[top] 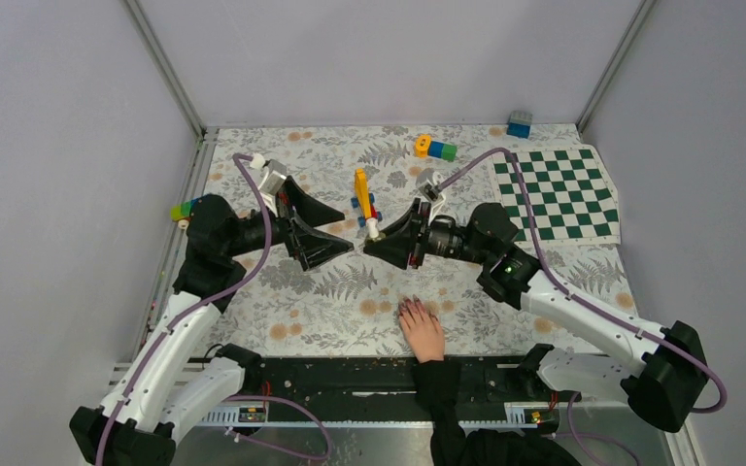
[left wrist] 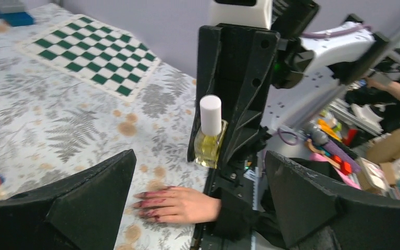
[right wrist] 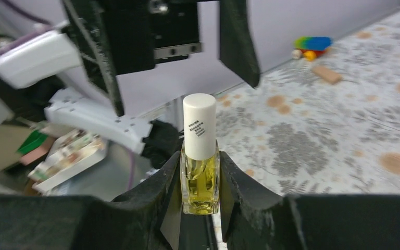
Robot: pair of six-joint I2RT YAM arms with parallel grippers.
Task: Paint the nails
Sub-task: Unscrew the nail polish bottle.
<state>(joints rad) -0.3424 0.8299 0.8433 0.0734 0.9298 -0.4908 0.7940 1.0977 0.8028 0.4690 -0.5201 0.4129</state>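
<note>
The nail-polish bottle (right wrist: 200,182) was gripped by the closed right end effector (right wrist: 200,174); the left end effector (top: 343,231) was spread wide open facing its white cap (right wrist: 199,125). The dark nails (top: 410,308) were laid on the tabletop (top: 330,291) nearby. The bottle could be twisted loose by a skewed cap grasp.

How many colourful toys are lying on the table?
4: a blue block beyond the chessboard, an orange-and-green piece far centre, a yellow-and-red toy mid-table, and a multicoloured piece at the left edge. Others may be hidden.
</note>
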